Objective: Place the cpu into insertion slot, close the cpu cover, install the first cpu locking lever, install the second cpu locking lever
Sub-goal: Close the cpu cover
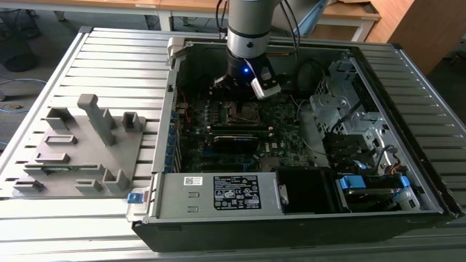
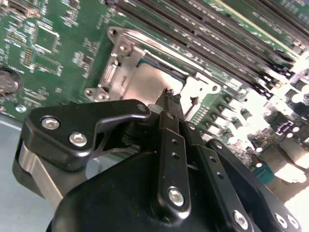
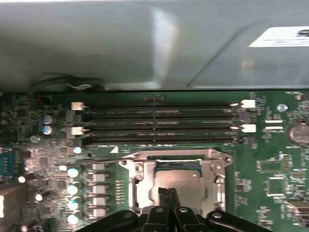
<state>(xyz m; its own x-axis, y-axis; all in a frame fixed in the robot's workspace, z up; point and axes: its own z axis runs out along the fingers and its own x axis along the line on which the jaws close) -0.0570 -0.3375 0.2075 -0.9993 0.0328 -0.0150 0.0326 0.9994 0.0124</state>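
The cpu [image 3: 176,175] lies in the insertion slot on the green motherboard [image 3: 280,164], its dull metal top showing through the window of the cpu cover [image 3: 143,169]. The silvery cover [image 2: 121,54] lies flat over the cpu [image 2: 147,79]. My gripper [image 3: 167,192] hovers just above the near part of the cpu top, and its black fingertips [image 2: 170,98] are pressed together with nothing seen between them. In the exterior view the gripper [image 1: 245,101] hangs inside the open computer case, right over the socket [image 1: 246,112].
Black memory slots [image 3: 159,123] run alongside the socket. The case walls [image 1: 163,109], a drive cage [image 1: 342,103] with cables and a power supply [image 1: 233,191] hem in the board. A grey parts fixture [image 1: 80,147] stands at the exterior view's left.
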